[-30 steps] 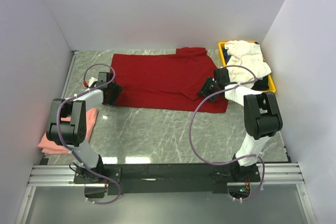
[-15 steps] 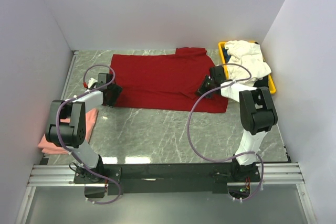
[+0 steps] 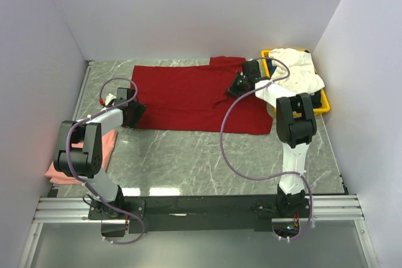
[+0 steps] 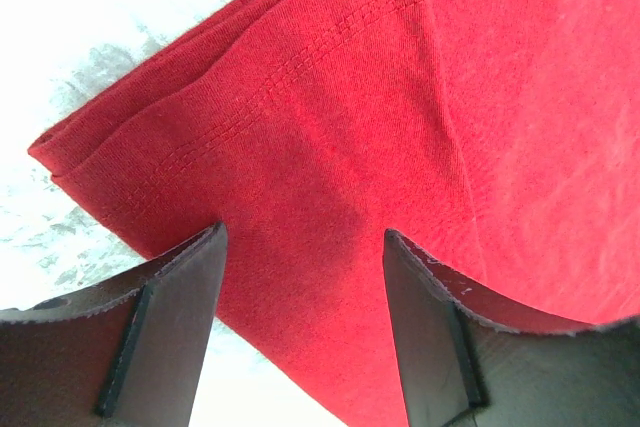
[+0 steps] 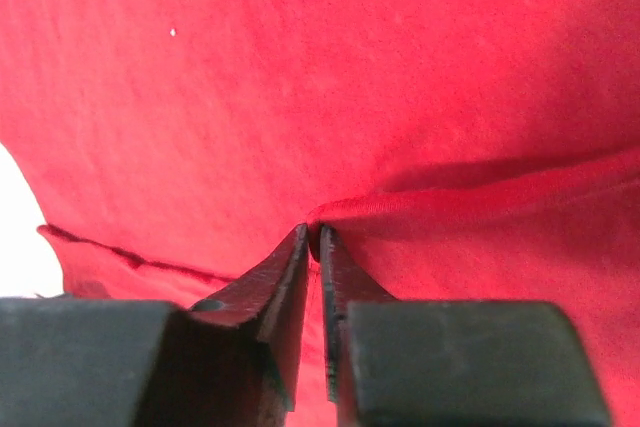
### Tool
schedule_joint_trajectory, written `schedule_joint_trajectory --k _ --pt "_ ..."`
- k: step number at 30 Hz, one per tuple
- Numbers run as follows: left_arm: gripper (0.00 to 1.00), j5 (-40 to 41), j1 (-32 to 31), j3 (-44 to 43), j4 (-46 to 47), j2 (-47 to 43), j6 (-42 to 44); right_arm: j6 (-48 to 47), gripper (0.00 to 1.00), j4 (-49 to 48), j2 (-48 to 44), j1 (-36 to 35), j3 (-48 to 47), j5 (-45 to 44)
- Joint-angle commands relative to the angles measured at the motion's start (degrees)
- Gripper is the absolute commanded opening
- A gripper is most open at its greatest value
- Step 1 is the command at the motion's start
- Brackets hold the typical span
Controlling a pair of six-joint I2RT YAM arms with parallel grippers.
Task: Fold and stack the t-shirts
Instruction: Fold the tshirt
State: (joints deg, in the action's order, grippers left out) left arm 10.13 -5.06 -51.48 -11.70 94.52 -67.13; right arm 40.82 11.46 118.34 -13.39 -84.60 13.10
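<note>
A folded salmon-pink cloth t-shirt lies at the left edge of the grey marble worktop. The left end effector, fingers spread, sits over the near-left corner of the large dark red cloth t-shirt, which lies flat mid-worktop. The right end effector pinches a fold of that shirt. A white/cream cloth t-shirt is heaped in the yellow plastic bin.

The spread t-shirt lies flat on the far half of the table, roughly centred. The left gripper is at its near-left corner. The right gripper is on its right part, towards the far edge. A bin stands in the far right corner, just beside that shirt. A crumpled t-shirt is heaped in the bin and hangs over its rim. A folded t-shirt lies at the left edge, nearer, well apart from the spread one.
</note>
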Motion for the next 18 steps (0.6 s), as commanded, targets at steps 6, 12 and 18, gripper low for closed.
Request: schedule_joint_trajectory --k 6,12,18 --pt "0.7 -0.64 -0.04 -0.37 -1.57 -2.58 2.27 -5.39 0.47 5.5 1.11 -1.2 -8.31 1.23" --pt "0.7 -0.99 0.05 -1.95 -2.36 -3.73 2.53 -6.28 0.52 5.24 -6.45 -1.12 -1.38 -2.81" --pt "0.7 -1.96 0.05 -4.85 -1.92 -5.49 2.89 -3.91 0.5 1.47 -16.82 -0.33 12.58 -6.6"
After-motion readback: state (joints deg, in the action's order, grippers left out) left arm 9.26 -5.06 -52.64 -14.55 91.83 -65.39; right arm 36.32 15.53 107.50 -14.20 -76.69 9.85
